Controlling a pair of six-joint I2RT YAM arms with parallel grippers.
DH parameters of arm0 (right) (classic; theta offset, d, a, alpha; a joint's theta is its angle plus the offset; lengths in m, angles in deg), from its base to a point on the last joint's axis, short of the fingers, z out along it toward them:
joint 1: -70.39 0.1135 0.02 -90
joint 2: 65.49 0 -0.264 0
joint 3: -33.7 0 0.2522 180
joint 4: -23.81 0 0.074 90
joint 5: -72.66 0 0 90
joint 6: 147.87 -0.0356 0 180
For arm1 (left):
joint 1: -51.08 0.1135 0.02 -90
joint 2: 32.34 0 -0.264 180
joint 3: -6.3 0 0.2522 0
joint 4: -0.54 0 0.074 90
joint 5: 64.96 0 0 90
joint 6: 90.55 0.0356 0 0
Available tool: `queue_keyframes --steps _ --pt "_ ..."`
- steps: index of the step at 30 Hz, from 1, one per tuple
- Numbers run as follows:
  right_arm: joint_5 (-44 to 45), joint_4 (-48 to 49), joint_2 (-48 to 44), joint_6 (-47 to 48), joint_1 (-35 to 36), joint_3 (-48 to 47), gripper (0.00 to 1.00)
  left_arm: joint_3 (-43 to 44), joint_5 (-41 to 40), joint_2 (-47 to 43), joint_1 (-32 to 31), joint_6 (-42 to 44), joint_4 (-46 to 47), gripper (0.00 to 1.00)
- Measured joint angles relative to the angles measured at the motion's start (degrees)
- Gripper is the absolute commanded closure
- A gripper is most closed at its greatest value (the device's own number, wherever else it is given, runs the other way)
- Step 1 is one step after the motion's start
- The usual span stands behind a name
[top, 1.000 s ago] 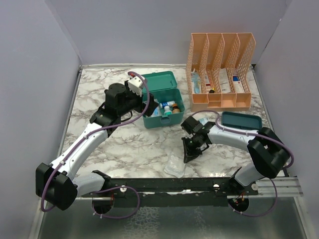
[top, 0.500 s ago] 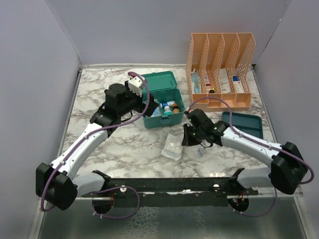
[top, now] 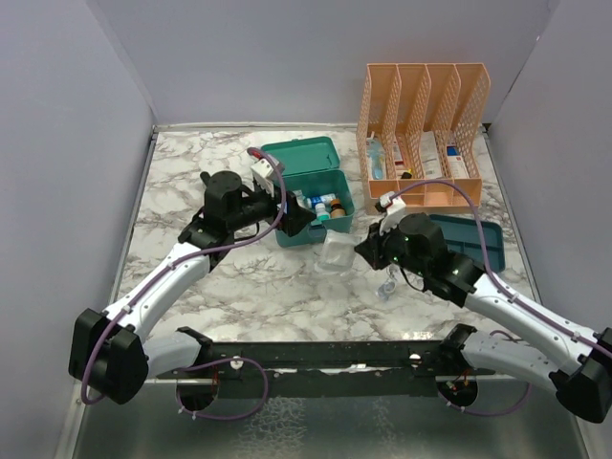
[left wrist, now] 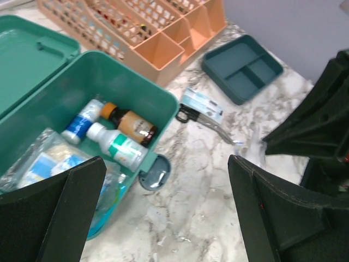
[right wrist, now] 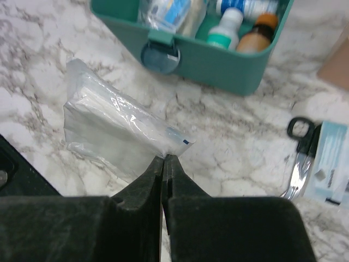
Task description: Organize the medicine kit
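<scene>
Pinching a clear packet (right wrist: 109, 123) mid-frame, your right claw (right wrist: 163, 159) sits below the medicine kit (right wrist: 218, 61); left claw (left wrist: 166, 161) gapes wide.

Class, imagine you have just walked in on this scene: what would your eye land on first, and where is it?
The open teal medicine kit at the middle back of the marble table, bottles inside, draws the eye first. Just in front of it, the right pincer is shut on a clear plastic packet. The tall orange organizer stands at the back right.
</scene>
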Motion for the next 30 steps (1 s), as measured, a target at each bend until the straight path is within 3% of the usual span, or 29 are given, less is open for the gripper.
queue_keyframes --steps 5,11,20,26,30 --pt "3.1 5.53 -1.31 3.87 0.0 -1.18 0.99 -1.27 4.79 -0.7 0.0 -5.51 5.46 0.04" --pt "4.72 10.43 3.23 7.28 0.0 -6.12 0.99 -1.95 6.49 -1.38 0.02 -11.93 11.47 0.14" --pt "3.13 16.02 7.15 12.55 0.0 -12.07 0.99 -1.81 9.33 -0.42 0.52 -17.22 15.21 0.18" --pt "1.7 16.72 8.55 12.63 0.0 -12.92 0.99 -2.1 9.27 -0.42 0.57 -16.76 15.69 0.51" --pt "0.74 16.61 9.38 12.63 0.0 -13.79 0.99 -3.04 8.61 -0.42 0.57 -15.87 16.09 0.85"
